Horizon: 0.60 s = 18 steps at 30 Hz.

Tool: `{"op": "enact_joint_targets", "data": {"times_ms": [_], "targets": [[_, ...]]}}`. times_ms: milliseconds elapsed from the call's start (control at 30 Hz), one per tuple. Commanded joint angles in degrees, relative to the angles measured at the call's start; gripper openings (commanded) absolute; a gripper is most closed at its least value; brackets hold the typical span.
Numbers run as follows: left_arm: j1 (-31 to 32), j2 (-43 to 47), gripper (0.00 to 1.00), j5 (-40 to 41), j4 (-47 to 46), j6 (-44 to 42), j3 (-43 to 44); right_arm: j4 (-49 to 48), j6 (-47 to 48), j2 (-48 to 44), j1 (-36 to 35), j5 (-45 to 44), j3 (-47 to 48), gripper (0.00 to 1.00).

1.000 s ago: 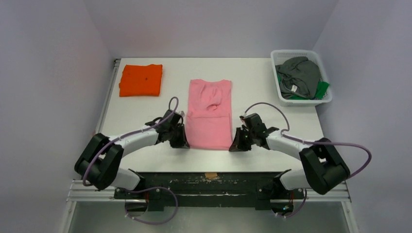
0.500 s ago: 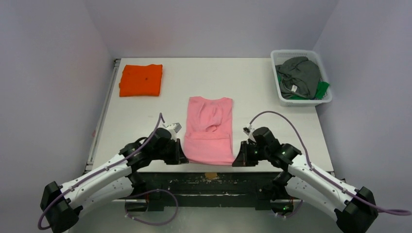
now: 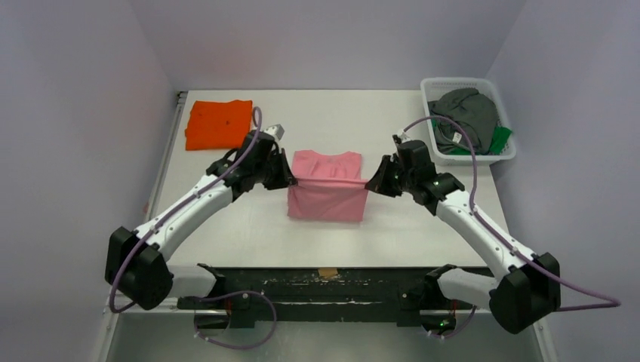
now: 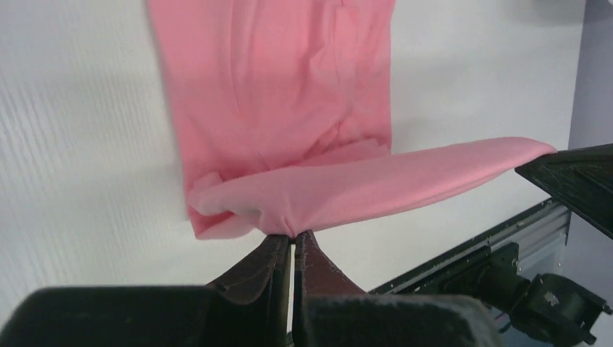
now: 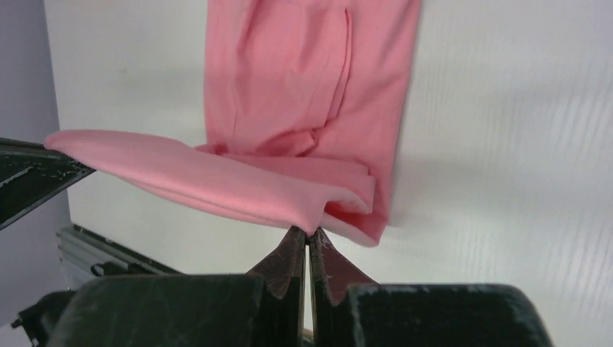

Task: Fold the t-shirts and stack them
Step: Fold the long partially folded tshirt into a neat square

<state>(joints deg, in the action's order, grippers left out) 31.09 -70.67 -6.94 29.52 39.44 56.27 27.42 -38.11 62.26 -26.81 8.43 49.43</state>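
Observation:
A light pink t-shirt (image 3: 327, 197) lies in the middle of the table, its near hem lifted and stretched over the rest of it. My left gripper (image 3: 287, 179) is shut on the hem's left corner (image 4: 289, 230). My right gripper (image 3: 371, 183) is shut on the hem's right corner (image 5: 309, 230). Both hold the hem taut above the shirt's middle. A folded bright orange t-shirt (image 3: 219, 124) lies at the far left. Dark grey (image 3: 464, 117) and green (image 3: 498, 139) t-shirts are bunched in the basket.
A white mesh basket (image 3: 468, 82) stands at the far right corner of the table. The table's near edge with a black rail (image 3: 324, 280) runs along the front. Purple-grey walls close in the left, back and right sides.
Both grippers have lifted the pink shirt's near hem and carried it away from the front edge toward the shirt's middle, doubling the shirt over itself.

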Motion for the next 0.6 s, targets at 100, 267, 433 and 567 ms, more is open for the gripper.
{"op": "enact_joint_targets", "data": {"times_ms": [100,267,433,567], "targets": [[-6.8,-16.5,0.0,-2.5,0.1,-5.8,16.6,-5.6,5.5,14.1,6.5,0.6,12.9,0.0],[-9.3,-24.9,0.0,-3.9,0.9,-6.5,23.5,-6.9,7.2,23.8,10.1,2.0,19.1,0.0],[-11.0,-32.9,0.0,-4.2,3.2,-7.7,30.4,-9.1,8.5,32.7,11.9,4.5,24.4,0.0],[-12.0,-38.8,0.0,-4.6,5.1,-7.9,35.5,-9.1,8.3,40.7,12.9,5.3,29.5,0.0]]}}
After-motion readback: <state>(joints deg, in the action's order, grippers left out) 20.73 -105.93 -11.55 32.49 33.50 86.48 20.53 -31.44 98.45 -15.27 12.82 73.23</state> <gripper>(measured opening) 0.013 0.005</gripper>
